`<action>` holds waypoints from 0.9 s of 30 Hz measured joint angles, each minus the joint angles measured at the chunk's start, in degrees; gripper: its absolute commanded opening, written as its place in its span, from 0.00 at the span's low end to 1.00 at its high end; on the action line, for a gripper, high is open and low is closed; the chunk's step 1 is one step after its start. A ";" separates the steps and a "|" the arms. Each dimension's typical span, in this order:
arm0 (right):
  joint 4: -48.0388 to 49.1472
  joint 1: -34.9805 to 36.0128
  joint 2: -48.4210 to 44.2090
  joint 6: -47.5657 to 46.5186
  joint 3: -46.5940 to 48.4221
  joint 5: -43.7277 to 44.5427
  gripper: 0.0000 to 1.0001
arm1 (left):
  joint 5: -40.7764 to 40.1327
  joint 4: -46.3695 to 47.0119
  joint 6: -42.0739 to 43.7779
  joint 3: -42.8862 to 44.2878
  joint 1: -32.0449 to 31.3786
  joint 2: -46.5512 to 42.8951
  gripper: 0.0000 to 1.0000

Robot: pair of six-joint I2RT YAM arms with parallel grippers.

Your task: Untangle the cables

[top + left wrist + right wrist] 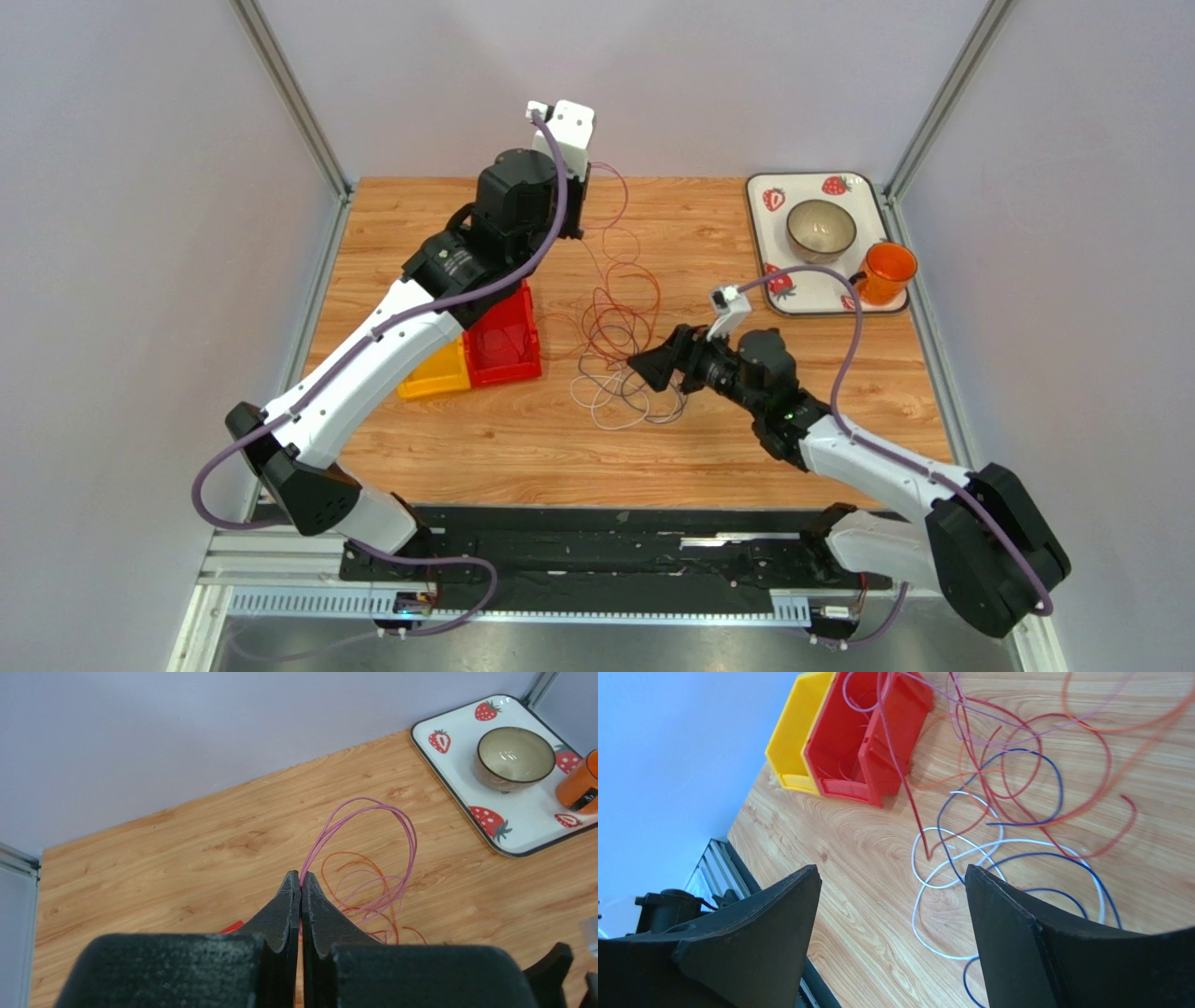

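Wood-grain tabletop (pixel 561 448) carries the cables (pixel 617 329), a loose tangle of red, orange, white and blue loops at its middle. Nearest, the right gripper (pixel 891 875) hangs low over the white and blue loops, jaws spread wide, holding nothing. Farther back, the raised left gripper (pixel 300 882) is pinched tight on a pink wire (pixel 365 805). The step looks like drawing one strand free; next, the right gripper should probably pin a neighbouring loop. A strawberry tray (pixel 802 186) sits at the far right corner, before pale lilac walls (pixel 673 84).

Cables (pixel 619 325) red, white, blue, pink; red bin (pixel 878 735); yellow bin (pixel 798 735); strawberry-patterned tray (pixel 540 805).
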 measured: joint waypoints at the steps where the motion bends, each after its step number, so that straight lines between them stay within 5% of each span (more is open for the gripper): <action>1: 0.22 0.85 1.01 -0.35 0.55 -0.24 0.80 | 0.11 0.09 -0.26 0.00 0.00 -0.11 0.00; 11: 2.73 1.95 12.17 -1.29 6.29 1.51 0.77 | 1.09 0.28 -1.77 -2.10 0.00 -1.79 0.00; 17: 4.46 3.28 18.16 -2.38 11.02 1.22 0.41 | 1.07 0.31 -1.77 -2.38 0.00 -3.08 0.00; 20: 4.50 3.85 18.43 -3.23 11.02 1.55 0.00 | 1.07 0.22 -1.75 -2.38 0.00 -3.13 0.00; 27: 4.61 4.04 18.45 -3.28 11.02 3.63 0.00 | 0.35 -0.74 -1.38 -1.44 0.00 -2.91 0.00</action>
